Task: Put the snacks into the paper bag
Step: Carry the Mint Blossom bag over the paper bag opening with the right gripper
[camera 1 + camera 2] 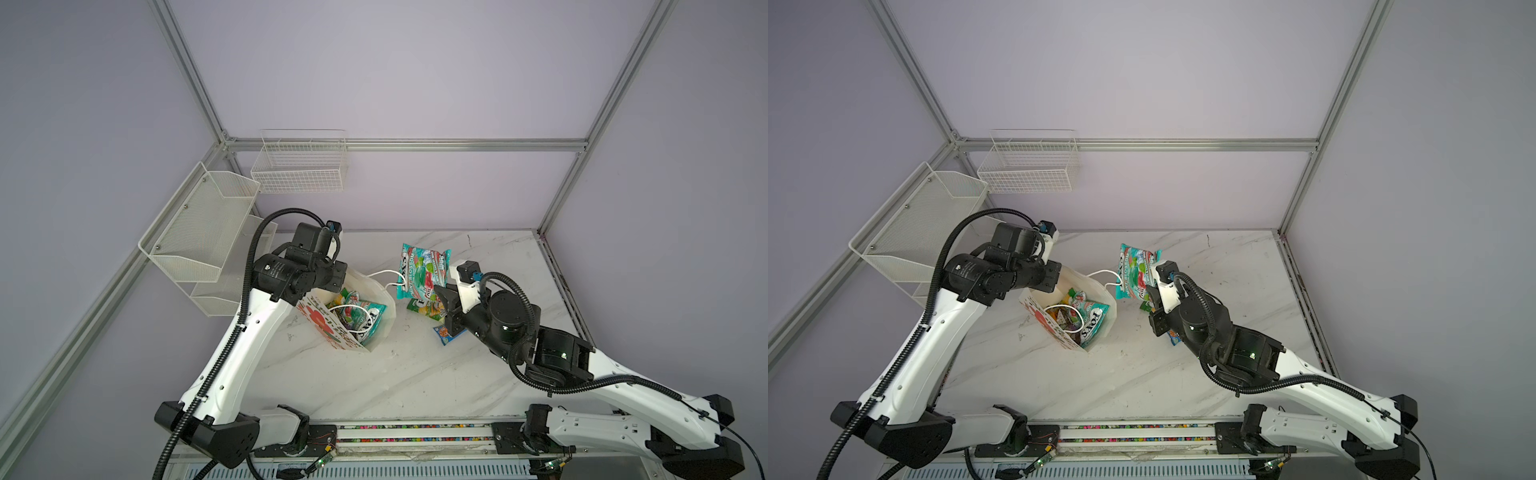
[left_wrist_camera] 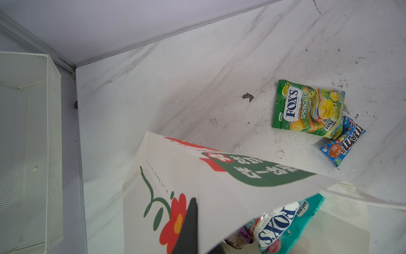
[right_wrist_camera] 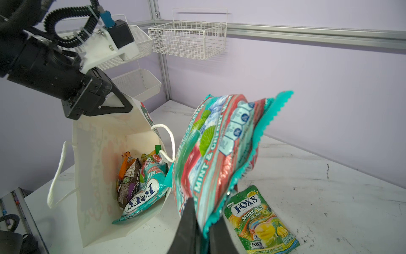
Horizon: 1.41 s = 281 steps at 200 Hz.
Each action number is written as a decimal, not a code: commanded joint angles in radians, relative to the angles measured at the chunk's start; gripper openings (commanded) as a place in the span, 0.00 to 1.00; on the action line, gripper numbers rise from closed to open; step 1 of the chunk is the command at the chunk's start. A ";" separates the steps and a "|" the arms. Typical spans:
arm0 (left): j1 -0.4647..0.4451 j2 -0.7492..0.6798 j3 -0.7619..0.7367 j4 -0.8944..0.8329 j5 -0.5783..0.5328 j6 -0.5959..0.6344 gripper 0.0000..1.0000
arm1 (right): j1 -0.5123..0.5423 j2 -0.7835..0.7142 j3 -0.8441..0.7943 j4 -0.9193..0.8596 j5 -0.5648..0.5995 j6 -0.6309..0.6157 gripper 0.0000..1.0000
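The right pincer [image 3: 202,231] grips the teal-red packet [image 3: 219,143] beside the paper bag [image 3: 94,171], the left pincer [image 3: 128,106] pinches its rim; the packet may snag the cord handle [image 3: 169,136].

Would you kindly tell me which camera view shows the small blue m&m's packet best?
The left wrist view: the m&m's packet lies almost whole on the table, logo readable, touching the green FOX'S bag. In both top views the right arm hides part of it, leaving just a blue corner in the top right one. The right wrist view does not show it.
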 commanded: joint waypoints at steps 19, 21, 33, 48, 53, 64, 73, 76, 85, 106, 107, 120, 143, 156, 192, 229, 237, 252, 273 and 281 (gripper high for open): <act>-0.003 -0.012 0.004 0.014 0.000 -0.010 0.00 | 0.102 -0.004 0.053 0.073 0.160 -0.064 0.00; -0.004 -0.012 0.004 0.013 0.000 -0.010 0.00 | 0.110 -0.001 0.056 0.072 0.169 -0.065 0.00; -0.004 -0.013 0.004 0.013 0.001 -0.009 0.00 | 0.162 0.018 0.073 0.067 0.228 -0.083 0.00; -0.004 -0.013 0.004 0.014 0.001 -0.009 0.00 | 0.233 0.044 0.091 0.070 0.307 -0.110 0.00; -0.004 -0.013 0.004 0.013 0.000 -0.008 0.00 | 0.258 0.052 0.097 0.072 0.335 -0.122 0.00; -0.004 -0.013 0.004 0.014 0.000 -0.007 0.00 | 0.310 0.074 0.109 0.080 0.397 -0.147 0.00; -0.004 -0.014 0.004 0.013 -0.001 -0.008 0.00 | 0.351 0.095 0.120 0.087 0.447 -0.168 0.00; -0.004 -0.014 0.004 0.013 -0.001 -0.007 0.00 | 0.363 0.102 0.123 0.090 0.462 -0.175 0.00; -0.004 -0.016 0.004 0.014 0.000 -0.007 0.00 | 0.399 0.126 0.134 0.097 0.507 -0.198 0.00; -0.004 -0.019 0.002 0.012 -0.002 -0.008 0.00 | 0.468 0.186 0.158 0.114 0.607 -0.247 0.00; -0.004 -0.019 0.002 0.012 -0.001 -0.007 0.00 | 0.470 0.188 0.159 0.116 0.614 -0.251 0.00; -0.005 -0.022 0.000 0.012 -0.002 -0.005 0.00 | 0.500 0.214 0.161 0.146 0.658 -0.290 0.00; -0.004 -0.024 -0.001 0.012 -0.003 -0.004 0.00 | 0.527 0.231 0.165 0.180 0.687 -0.328 0.00; -0.004 -0.026 -0.003 0.012 -0.003 -0.005 0.00 | 0.538 0.230 0.160 0.202 0.699 -0.349 0.00; -0.004 -0.029 -0.002 0.012 -0.003 -0.003 0.00 | 0.558 0.217 0.139 0.292 0.724 -0.447 0.00; -0.004 -0.025 0.008 0.007 -0.002 -0.003 0.00 | 0.560 0.219 0.163 0.349 0.730 -0.562 0.00; -0.004 -0.024 0.010 0.007 0.000 -0.004 0.00 | 0.560 0.221 0.168 0.355 0.727 -0.578 0.00; -0.004 -0.022 0.015 0.006 0.001 -0.004 0.00 | 0.560 0.229 0.177 0.355 0.725 -0.595 0.00; -0.004 -0.018 0.019 0.004 0.001 -0.003 0.00 | 0.560 0.234 0.185 0.355 0.712 -0.598 0.00; -0.004 -0.017 0.021 0.004 0.001 -0.004 0.00 | 0.560 0.233 0.184 0.357 0.706 -0.601 0.00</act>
